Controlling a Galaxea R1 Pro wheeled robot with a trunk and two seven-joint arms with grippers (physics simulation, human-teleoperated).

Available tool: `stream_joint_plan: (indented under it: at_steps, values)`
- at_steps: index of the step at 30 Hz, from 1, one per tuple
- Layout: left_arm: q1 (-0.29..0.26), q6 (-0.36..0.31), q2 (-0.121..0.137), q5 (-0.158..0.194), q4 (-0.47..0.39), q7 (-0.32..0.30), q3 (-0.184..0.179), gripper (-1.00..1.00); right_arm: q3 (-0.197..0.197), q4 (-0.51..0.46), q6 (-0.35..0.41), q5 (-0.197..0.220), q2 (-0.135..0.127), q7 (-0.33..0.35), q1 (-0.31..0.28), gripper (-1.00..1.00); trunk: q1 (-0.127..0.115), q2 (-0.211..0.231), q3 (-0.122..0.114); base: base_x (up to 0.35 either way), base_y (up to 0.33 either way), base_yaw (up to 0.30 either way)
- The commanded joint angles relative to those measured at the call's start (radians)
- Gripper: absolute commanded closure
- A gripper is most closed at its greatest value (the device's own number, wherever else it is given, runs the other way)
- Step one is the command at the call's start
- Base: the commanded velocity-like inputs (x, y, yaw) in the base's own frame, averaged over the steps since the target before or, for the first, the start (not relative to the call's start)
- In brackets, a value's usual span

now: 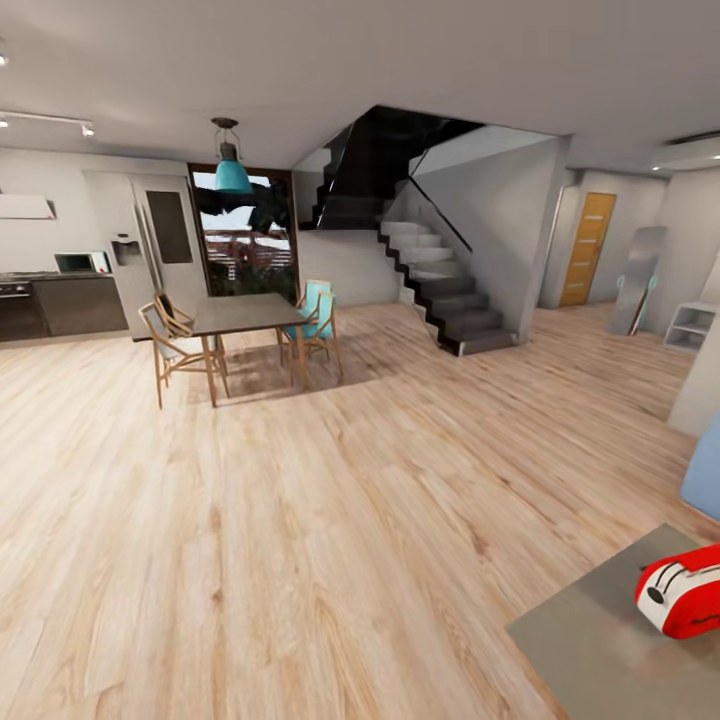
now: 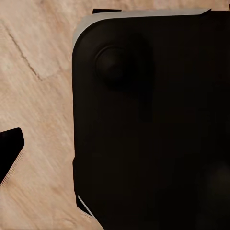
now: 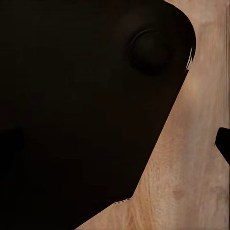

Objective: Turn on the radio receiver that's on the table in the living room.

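The red radio receiver (image 1: 683, 592), with its white trim, lies on the grey table (image 1: 590, 650) at the lower right corner of the head view and is partly cut off by the frame edge. In the left wrist view a dark rounded part of the robot's body (image 2: 153, 124) hangs over the wood floor, and a dark tip (image 2: 9, 153) pokes in at the edge. The right wrist view has the same dark body (image 3: 72, 105) and a small dark tip (image 3: 223, 143) at its edge. Neither tip shows how the jaws stand.
A dark dining table (image 1: 245, 313) with wooden chairs stands far ahead to the left, and a dark staircase (image 1: 440, 290) rises behind it. A pale blue object (image 1: 703, 470) sits at the right edge beyond the grey table. Wooden floor (image 1: 330, 520) stretches in between.
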State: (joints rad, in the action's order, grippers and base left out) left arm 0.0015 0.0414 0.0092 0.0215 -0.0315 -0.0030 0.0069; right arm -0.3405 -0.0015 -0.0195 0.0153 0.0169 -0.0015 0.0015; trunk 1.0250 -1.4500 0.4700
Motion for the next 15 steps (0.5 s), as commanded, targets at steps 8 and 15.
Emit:
stream_joint_plan:
  at_steps: [8,15]
  values:
    - [0.0,0.0,0.0,0.0,-0.001,0.0,0.0,-1.0,0.0,0.0,0.001,0.0,0.0,0.0,0.0,-1.0,0.0,0.0,0.0,0.322,0.0,0.0]
    - [0.0,0.001,0.0,0.0,-0.001,0.0,0.0,-1.0,-0.001,0.0,0.0,0.0,0.0,0.0,0.0,-1.0,0.0,0.0,0.0,0.322,0.0,0.0]
